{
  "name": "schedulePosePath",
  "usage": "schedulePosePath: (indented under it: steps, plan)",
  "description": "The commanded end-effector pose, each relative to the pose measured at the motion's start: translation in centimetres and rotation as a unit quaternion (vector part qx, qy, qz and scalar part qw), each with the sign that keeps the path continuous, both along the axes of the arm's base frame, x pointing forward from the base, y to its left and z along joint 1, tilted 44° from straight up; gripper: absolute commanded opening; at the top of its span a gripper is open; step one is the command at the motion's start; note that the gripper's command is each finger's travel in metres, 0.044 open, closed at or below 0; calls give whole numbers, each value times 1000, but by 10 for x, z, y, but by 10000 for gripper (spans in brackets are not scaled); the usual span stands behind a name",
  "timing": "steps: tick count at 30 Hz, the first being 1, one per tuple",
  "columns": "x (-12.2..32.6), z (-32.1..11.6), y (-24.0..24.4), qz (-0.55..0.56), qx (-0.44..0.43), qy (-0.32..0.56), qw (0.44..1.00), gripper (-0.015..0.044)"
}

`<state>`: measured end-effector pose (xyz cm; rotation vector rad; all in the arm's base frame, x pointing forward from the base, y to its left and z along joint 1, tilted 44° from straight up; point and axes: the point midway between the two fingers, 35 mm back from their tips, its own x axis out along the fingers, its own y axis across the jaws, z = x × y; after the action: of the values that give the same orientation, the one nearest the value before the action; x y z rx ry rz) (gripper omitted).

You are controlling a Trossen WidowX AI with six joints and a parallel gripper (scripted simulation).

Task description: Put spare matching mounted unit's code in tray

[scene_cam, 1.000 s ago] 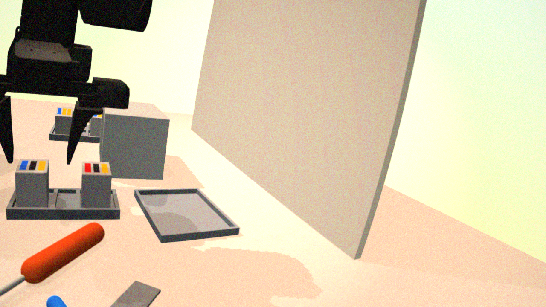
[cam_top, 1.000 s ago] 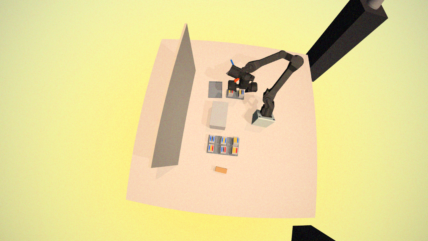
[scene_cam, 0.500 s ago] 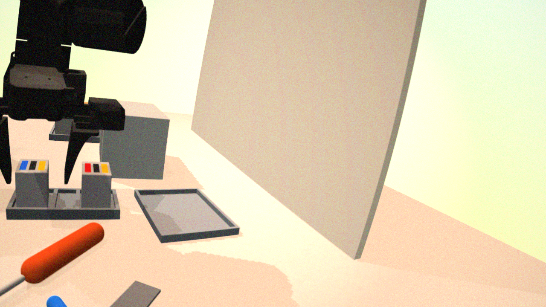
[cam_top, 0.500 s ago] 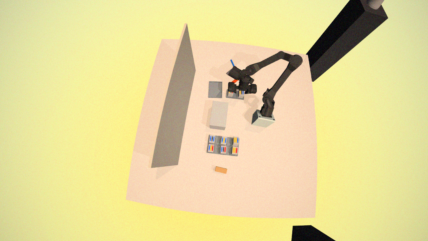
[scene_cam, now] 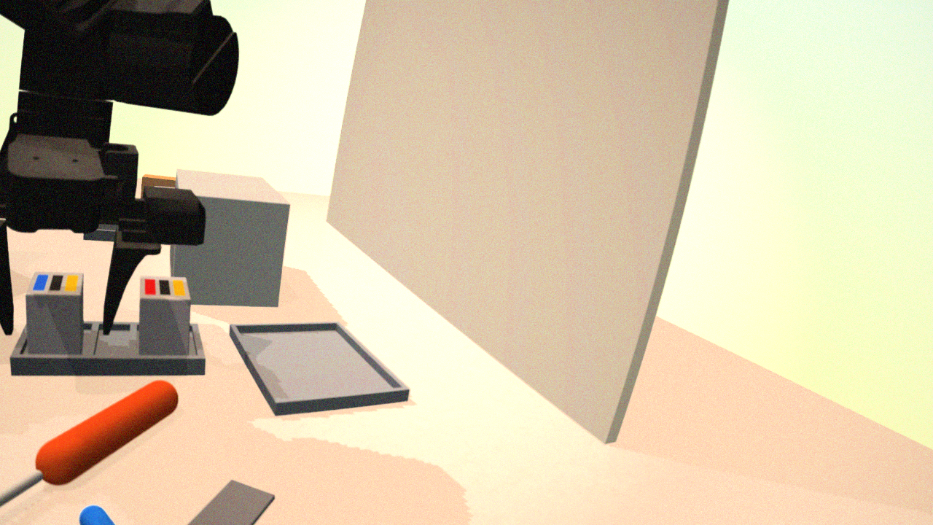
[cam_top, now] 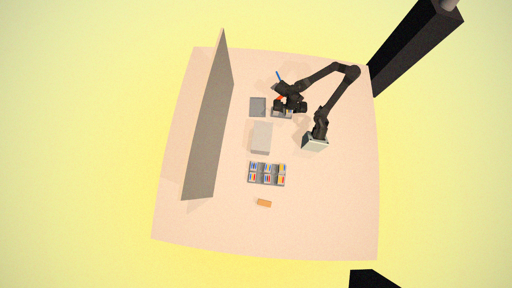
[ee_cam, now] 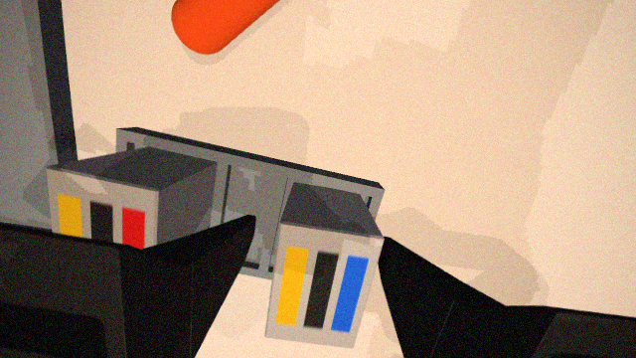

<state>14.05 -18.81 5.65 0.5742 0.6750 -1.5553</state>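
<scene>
My gripper [scene_cam: 57, 333] [ee_cam: 317, 235] is open, its fingers on either side of a grey spare with blue, black and yellow stripes [scene_cam: 55, 319] [ee_cam: 322, 340]. That spare stands in the small rack [scene_cam: 107, 367] [ee_cam: 258, 161]. One finger is over the rack's middle slot, between it and the spare with red, black and yellow stripes [scene_cam: 164, 326] [ee_cam: 186, 199]. The tray [cam_top: 257, 106] [scene_cam: 339, 399] [ee_cam: 57, 89] is empty, beside the rack. A larger rack [cam_top: 266, 185] holds several striped spares. No printed code on a mounted unit's back can be read in these views.
A large grey box [cam_top: 262, 137] [scene_cam: 228, 254] stands between the racks. A tall panel [cam_top: 209, 125] [scene_cam: 509, 195] stands beyond the tray. An orange-handled tool [scene_cam: 107, 431] [ee_cam: 219, 22], a blue rod [cam_top: 278, 76] and a flat grey piece [scene_cam: 235, 502] lie near the small rack. An orange block [cam_top: 264, 203] is past the larger rack.
</scene>
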Motion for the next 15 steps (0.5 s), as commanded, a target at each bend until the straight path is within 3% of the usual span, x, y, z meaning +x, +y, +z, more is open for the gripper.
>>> schedulePosePath:
  steps: [1, 2, 7, 15]
  plan:
    - [0, -1, 0, 2, 3, 1, 1000, 300]
    - [0, -1, 0, 2, 3, 1, 1000, 300]
    - [0, 0, 0, 0, 0, 0, 1000, 169]
    - [0, 0, 0, 0, 0, 0, 1000, 96]
